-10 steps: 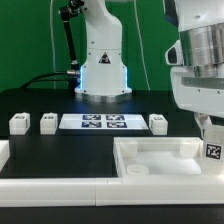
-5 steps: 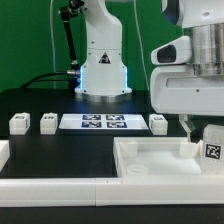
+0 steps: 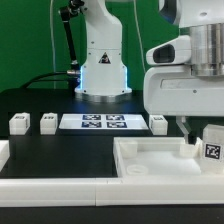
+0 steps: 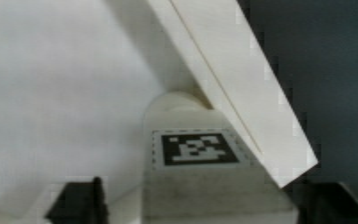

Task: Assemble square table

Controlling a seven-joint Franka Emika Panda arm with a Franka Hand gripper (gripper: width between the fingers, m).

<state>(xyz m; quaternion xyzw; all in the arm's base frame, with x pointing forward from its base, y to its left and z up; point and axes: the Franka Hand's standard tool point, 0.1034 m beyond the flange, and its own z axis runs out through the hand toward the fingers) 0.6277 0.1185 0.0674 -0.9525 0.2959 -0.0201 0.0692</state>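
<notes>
tool [image 4: 201, 203] seemingly open astride leg [image 4: 197, 148], tabletop [image 3: 160, 160] corner

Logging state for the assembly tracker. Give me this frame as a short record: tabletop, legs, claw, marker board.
tabletop: white tray, lying flat, foreground on the exterior view's right
marker board: flat on the black table, behind the tabletop
loose legs: three in line with the marker board; two on its left in the exterior view, one on its right
fourth leg: upright against the tabletop rim, tag facing the wrist camera
claw: open, one finger each side of the fourth leg, small gaps visible
</notes>
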